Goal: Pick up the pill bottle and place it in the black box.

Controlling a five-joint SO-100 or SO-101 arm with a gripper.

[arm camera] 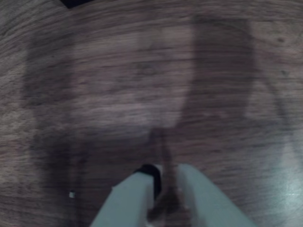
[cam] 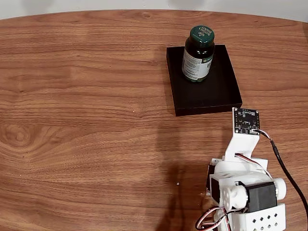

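The pill bottle (cam: 198, 54), dark green with a green cap and a white-green label, stands upright inside the black box (cam: 211, 96), toward the box's far left part in the fixed view. A corner of the black box (arm camera: 75, 2) shows at the top edge of the wrist view. My gripper (arm camera: 166, 171) enters the wrist view from the bottom. Its pale fingers (arm camera: 132, 198) are together over bare wood with nothing between them, well apart from the bottle. The folded arm (cam: 245, 187) sits at the bottom right of the fixed view, nearer than the box.
The wooden table (cam: 86, 120) stretches wide to the left of the box and the arm. A tiny white speck (cam: 177, 183) lies on the wood near the arm's base. The table's curved far edge runs along the top of the fixed view.
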